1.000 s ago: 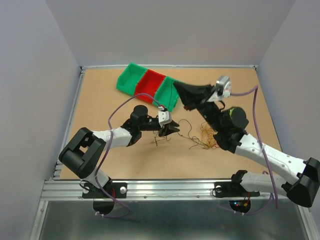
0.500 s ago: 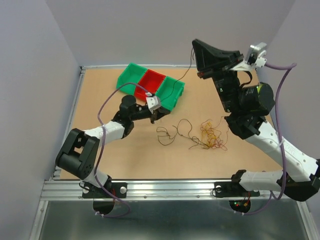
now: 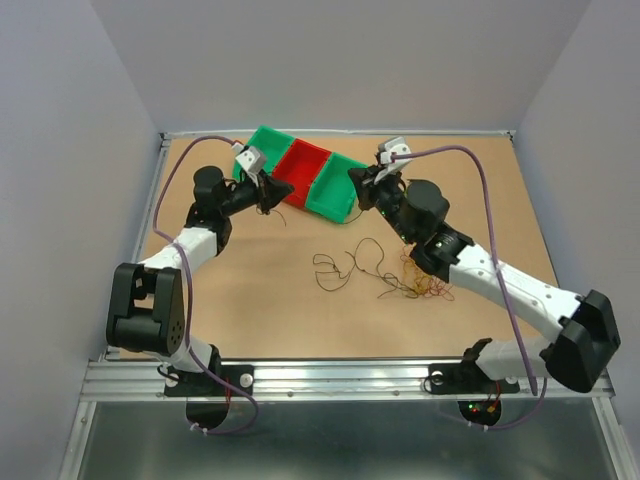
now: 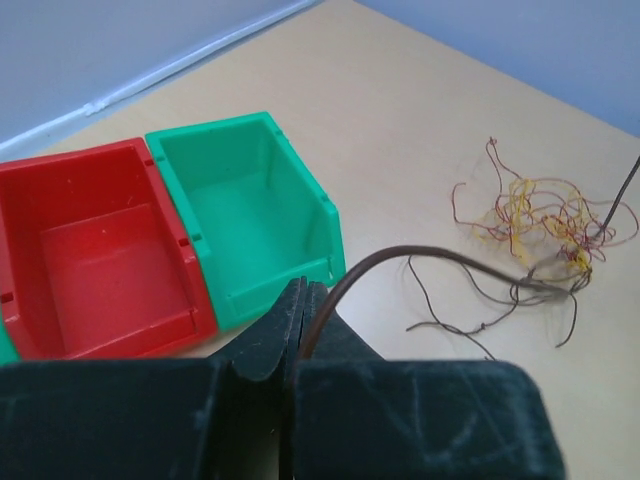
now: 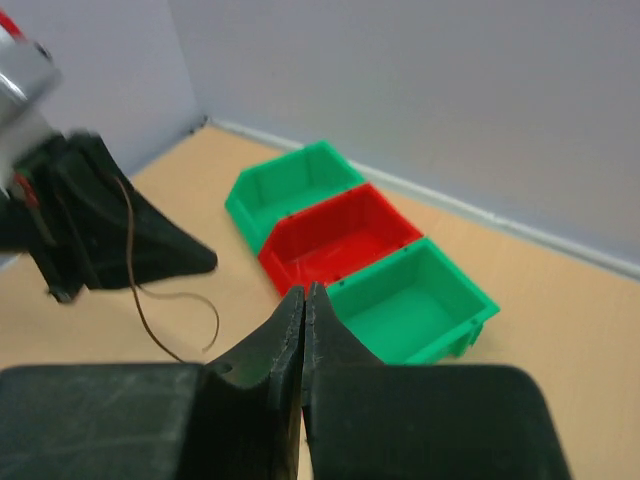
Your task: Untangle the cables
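Tabletop [image 3: 250, 310]: light brown wood, matte, evenly lit.
Walls [image 3: 330, 60]: plain pale lavender-grey, rising at the far, left and right edges.
Far edge: thin white trim [image 3: 340, 131] under the wall.
Near edge: ribbed aluminium rail [image 3: 330, 373].

This is a robotics lab test cell: a wooden bench [image 3: 260, 312] boxed in on three sides by blank pale walls [image 3: 70, 150]. The left arm [image 3: 192, 245] and the right arm [image 3: 505, 284] are bolted to an aluminium rail [image 3: 330, 378] along the bench's near edge.

Left arm [image 3: 190, 245], right arm [image 3: 485, 278]: jaws closed.
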You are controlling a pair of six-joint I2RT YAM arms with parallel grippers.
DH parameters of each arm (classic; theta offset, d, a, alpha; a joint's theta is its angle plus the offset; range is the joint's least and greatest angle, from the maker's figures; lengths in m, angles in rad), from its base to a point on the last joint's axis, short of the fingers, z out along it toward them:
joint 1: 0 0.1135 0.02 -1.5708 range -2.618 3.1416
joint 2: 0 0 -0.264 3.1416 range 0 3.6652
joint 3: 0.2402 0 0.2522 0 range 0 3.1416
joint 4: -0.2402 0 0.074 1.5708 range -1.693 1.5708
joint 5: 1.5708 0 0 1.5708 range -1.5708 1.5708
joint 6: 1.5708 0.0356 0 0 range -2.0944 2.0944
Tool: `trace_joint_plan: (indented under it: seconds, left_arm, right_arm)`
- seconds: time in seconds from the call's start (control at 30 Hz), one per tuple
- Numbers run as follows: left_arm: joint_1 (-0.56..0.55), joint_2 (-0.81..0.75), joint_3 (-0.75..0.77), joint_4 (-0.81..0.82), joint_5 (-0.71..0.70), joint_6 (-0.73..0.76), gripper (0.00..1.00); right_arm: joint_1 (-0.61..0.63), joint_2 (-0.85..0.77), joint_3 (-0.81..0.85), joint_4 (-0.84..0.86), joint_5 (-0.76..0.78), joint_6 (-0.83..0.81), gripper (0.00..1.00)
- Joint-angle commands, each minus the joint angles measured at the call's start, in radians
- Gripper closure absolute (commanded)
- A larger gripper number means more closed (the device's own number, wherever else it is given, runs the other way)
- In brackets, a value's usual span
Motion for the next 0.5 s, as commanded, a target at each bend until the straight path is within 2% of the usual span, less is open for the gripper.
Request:
trace_joint_plan:
  seconds: [0.0, 0.1, 0.2, 0.3, 0.33, 0.37, 0.47]
  left_arm:
    - [-0.003, -0.011, 0.138, -0.070, -0.073, -0.035, 1.00]
    - [-0.003, 0.032, 0.227, -0.133, -0.105, -0.040, 1.00]
    - [-0.003, 0.096, 0.321, -0.219, -0.061, -0.038, 1.00]
    - [-0.002, 0.163, 0.400, -0.276, -0.079, -0.053, 1.00]
    - [0.000, 0.184, 0.422, -0.288, -0.102, -0.061, 1.00]
    - [0.001, 0.205, 0.478, -0.296, -0.143, -0.067, 1.00]
    - [0.003, 0.299, 0.615, -0.319, -0.167, -0.076, 1.00]
  right_arm:
    - [-0.161, 0.094, 0.083, -0.031, -0.251, 0.127, 0.99]
    - [-0.229, 0.185, 0.113, 0.034, -0.269, 0.195, 0.99]
    - [-0.295, 0.294, 0.123, 0.112, -0.219, 0.250, 0.99]
    - [-0.373, 0.387, 0.142, 0.131, -0.148, 0.328, 1.00]
    - [-0.399, 0.413, 0.146, 0.131, -0.166, 0.386, 0.99]
    - [-0.425, 0.455, 0.151, 0.132, -0.259, 0.411, 0.99]
    - [-0.454, 0.513, 0.181, 0.174, -0.466, 0.400, 0.99]
